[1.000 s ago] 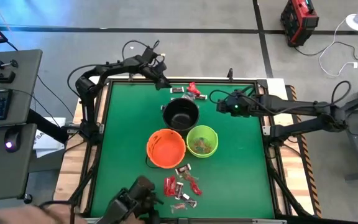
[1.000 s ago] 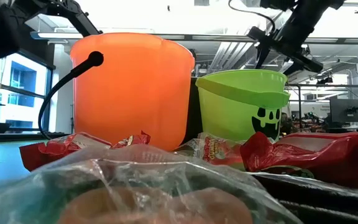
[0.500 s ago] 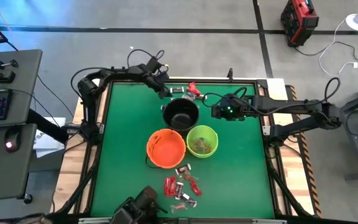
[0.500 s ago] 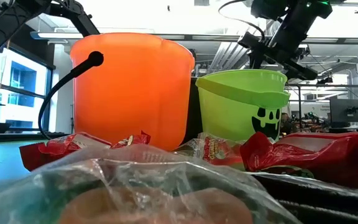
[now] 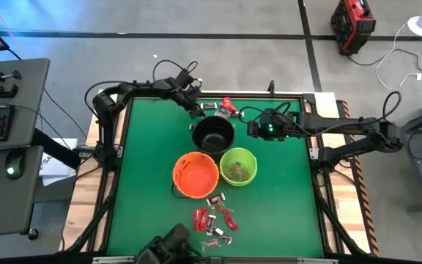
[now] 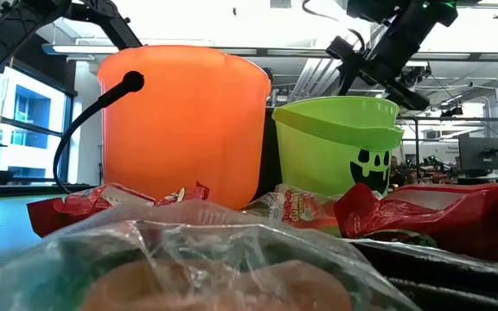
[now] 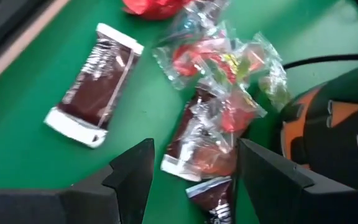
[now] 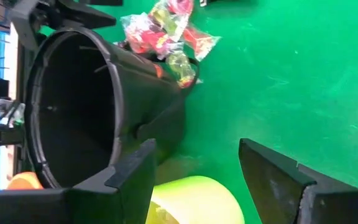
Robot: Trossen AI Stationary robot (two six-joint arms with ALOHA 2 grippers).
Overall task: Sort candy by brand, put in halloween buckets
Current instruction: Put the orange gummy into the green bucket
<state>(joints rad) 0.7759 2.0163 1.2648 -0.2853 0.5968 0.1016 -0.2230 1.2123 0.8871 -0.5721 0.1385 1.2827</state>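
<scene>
Three buckets stand mid-table: black point(image 5: 212, 134), orange point(image 5: 195, 174) and lime green point(image 5: 238, 166), the green one with some candy inside. One heap of candy point(image 5: 222, 108) lies by the far edge, another point(image 5: 215, 216) near the front. My left gripper point(image 7: 194, 168) hangs open, slanting down over the far heap, above dark brown bars point(image 7: 95, 84) and clear red-filled wrappers point(image 7: 219, 62). My right gripper point(image 8: 194, 168) is open in the air just right of the black bucket point(image 8: 86, 106), above bare green table.
The green table mat point(image 5: 284, 198) has free room on its right and left sides. The buckets stand close together, with the orange bucket's thin black handle point(image 6: 85, 130) hanging at its side. A black rail runs along the far edge point(image 5: 269, 92).
My left gripper has come down and a little toward the table's front, over the far candy heap, still open. My right gripper has shifted a little toward the black bucket and tipped further down. No candy or bucket has moved.
</scene>
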